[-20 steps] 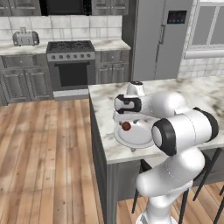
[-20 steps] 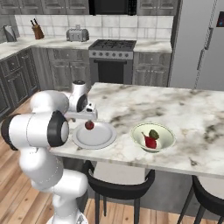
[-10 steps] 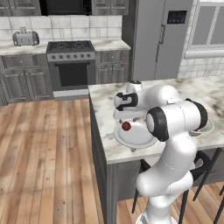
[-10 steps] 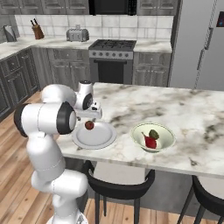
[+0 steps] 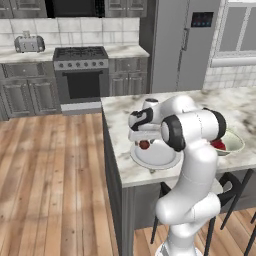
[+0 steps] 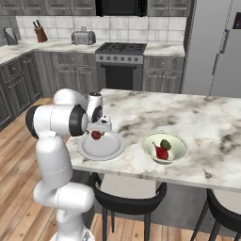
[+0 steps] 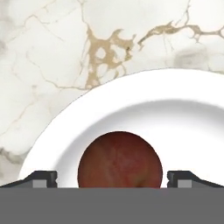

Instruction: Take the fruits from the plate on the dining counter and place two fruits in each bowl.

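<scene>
Since half a second ago the elbow has swung further over the desk while the hand stays low over the plate (image 5: 156, 156).

From the left base camera I see the pincer (image 5: 143, 144) right at the reddish-brown fruit (image 5: 144, 145) near the plate's far rim; the arm hides much of the bowl (image 5: 233, 144), where a bit of the red fruit (image 5: 218, 145) shows.

From the right base camera, the brown fruit (image 6: 96, 135) sits under my pincer (image 6: 97, 133) at the plate's (image 6: 101, 148) back edge, and the bowl (image 6: 164, 147) nearby on the desk (image 6: 197, 123) already holds a red fruit (image 6: 161, 151) and an olive green one (image 6: 165, 143), so I judge this fruit belongs in the other bowl.

Through the hand camera, the fruit (image 7: 120, 160) lies centred between the fingertips (image 7: 40, 177), which stand wide of it, not touching: the pincer is released, lined up to close.
</scene>
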You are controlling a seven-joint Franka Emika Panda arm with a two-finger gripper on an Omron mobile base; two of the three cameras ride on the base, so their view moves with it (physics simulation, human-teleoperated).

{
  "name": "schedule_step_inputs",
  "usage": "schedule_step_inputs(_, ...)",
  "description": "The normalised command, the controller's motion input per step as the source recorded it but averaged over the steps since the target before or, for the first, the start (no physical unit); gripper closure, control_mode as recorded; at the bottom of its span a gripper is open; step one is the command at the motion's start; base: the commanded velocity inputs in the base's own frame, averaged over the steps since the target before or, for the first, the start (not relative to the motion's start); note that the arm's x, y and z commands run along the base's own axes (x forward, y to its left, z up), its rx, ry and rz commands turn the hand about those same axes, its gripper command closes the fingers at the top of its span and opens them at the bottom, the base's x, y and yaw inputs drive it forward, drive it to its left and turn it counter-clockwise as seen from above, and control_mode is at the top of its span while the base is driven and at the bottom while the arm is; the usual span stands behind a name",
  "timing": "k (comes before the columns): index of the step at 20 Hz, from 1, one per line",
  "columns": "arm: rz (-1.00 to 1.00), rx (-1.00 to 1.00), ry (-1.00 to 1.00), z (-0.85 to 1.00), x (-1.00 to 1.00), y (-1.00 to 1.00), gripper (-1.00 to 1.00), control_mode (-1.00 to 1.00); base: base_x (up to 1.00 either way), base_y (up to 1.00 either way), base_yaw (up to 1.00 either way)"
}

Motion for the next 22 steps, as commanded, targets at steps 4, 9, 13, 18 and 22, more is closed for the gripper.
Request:
schedule_step_inputs(4, 0.0, 0.0, 0.09, -0.24, 0.0, 0.0, 1.0, -1.0, 0.0, 0.0, 0.0)
schedule_step_inputs(9, 0.0, 0.0, 0.04, 0.36, -0.03, -0.01, 1.0, -1.0, 0.0, 0.0, 0.0)
schedule_step_inputs(13, 0.0, 0.0, 0.03, 0.97, -0.37, -0.06, 1.0, -1.0, 0.0, 0.0, 0.0)
schedule_step_inputs(18, 0.0, 0.0, 0.01, 0.99, -0.91, -0.35, 1.0, -1.0, 0.0, 0.0, 0.0)
schedule_step_inputs(22, 0.0, 0.0, -0.02, 0.73, -1.0, -0.29, 1.0, -1.0, 0.0, 0.0, 0.0)
